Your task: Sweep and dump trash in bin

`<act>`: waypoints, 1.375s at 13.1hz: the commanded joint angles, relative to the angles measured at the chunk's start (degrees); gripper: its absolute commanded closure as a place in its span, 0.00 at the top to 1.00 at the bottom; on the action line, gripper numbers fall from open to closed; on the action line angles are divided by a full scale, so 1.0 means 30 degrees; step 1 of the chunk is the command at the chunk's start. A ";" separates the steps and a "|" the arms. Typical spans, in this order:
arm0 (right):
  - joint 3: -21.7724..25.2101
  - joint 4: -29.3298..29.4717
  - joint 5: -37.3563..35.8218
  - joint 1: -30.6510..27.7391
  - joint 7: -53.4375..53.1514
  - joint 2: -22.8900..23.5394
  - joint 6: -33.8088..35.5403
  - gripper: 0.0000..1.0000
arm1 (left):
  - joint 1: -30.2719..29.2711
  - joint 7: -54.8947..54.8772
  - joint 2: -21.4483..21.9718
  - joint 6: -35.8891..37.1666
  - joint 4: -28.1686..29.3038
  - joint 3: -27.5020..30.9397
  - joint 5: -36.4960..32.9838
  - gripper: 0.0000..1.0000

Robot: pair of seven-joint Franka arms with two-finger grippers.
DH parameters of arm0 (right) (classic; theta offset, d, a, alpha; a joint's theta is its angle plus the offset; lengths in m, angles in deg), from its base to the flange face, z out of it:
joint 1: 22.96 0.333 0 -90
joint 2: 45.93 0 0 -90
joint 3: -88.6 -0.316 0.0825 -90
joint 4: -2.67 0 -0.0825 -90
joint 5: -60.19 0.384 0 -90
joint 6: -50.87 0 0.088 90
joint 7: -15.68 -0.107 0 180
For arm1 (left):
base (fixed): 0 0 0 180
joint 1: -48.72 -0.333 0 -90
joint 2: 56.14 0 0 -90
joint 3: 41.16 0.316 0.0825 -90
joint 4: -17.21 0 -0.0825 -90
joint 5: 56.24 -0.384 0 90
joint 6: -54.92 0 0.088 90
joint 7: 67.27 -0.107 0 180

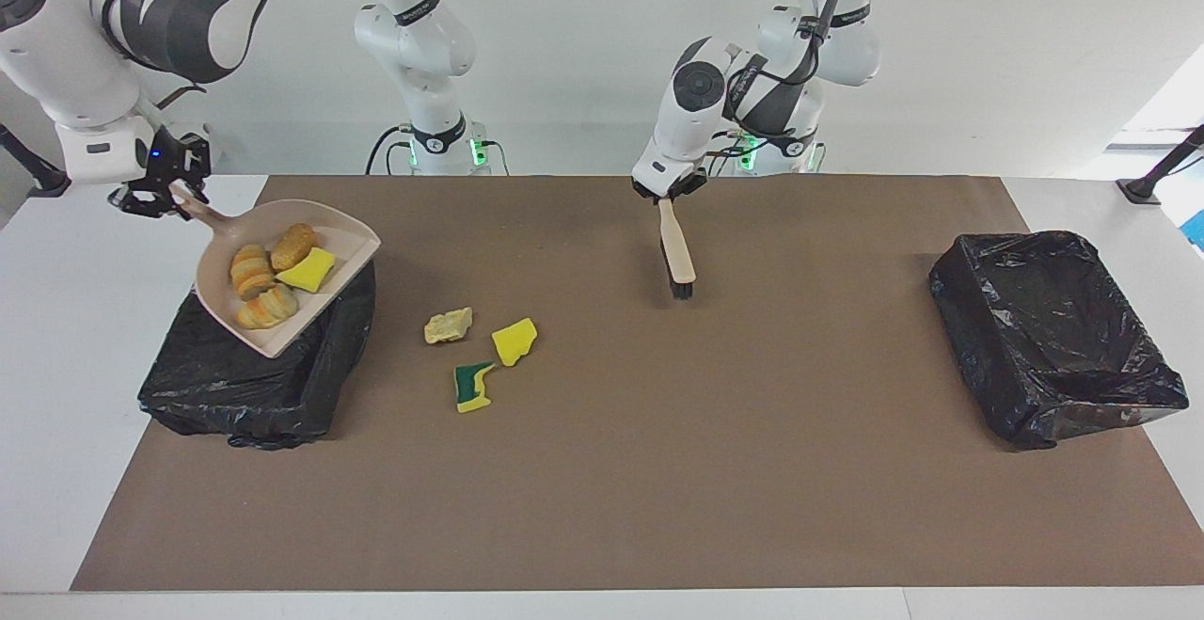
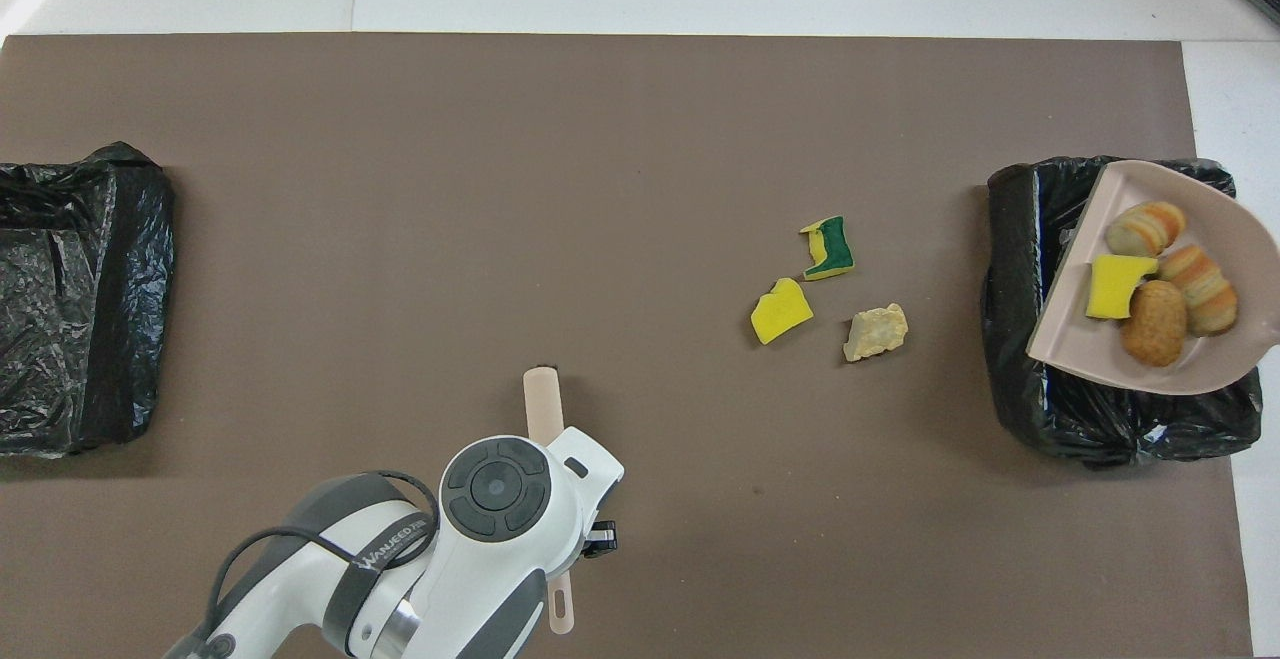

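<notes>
Overhead, right hand [image 1: 155, 192] unseen, brush [image 2: 545, 409] bristles seemingly hidden.

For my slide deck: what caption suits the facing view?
Right gripper holds beige plastic dustpan of scraps over black-lined bin; left gripper holds brush.

The right arm stretches far out to its own end of the table, its wrist bent down. The right gripper [image 1: 155, 189] is up in the air, fingers closed on the dustpan handle. The left arm bends low near the robots' edge. The left gripper [image 1: 668, 192] points down, fingers closed on the brush.
</notes>
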 commanded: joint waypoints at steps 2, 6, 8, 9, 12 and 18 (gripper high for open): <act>-0.0297 -0.0507 -0.2966 -0.1153 0.1450 0.0417 -0.2723 0.00 | 0.0684 -0.0040 0.0571 -0.1092 0.1256 0.0345 0.1051 0.00; -0.0326 -0.1887 -0.6832 -0.1389 0.2557 0.0448 -0.5305 0.00 | 0.0742 -0.0359 0.0339 -0.1209 0.1431 0.0345 0.1521 0.00; -0.0326 -0.2209 -0.8066 -0.1272 0.3469 0.0419 -0.5804 0.00 | 0.1035 -0.0391 0.0337 -0.1152 0.1578 0.0374 0.1521 0.00; -0.0355 -0.2326 -0.8883 -0.1156 0.3791 0.0390 -0.6271 0.00 | 0.0890 -0.0420 0.0250 -0.1006 0.1346 0.0374 0.1521 0.67; -0.0473 -0.2473 -1.0237 -0.0806 0.3766 0.0390 -0.6948 0.00 | -0.1122 -0.1176 -0.0070 0.0629 -0.0523 0.0579 0.1317 1.00; -0.0444 -0.2738 -1.2083 -0.0774 0.3619 0.0273 -0.7213 0.00 | -0.6600 -0.5099 -0.0482 0.5283 -0.5792 0.0638 -0.0148 1.00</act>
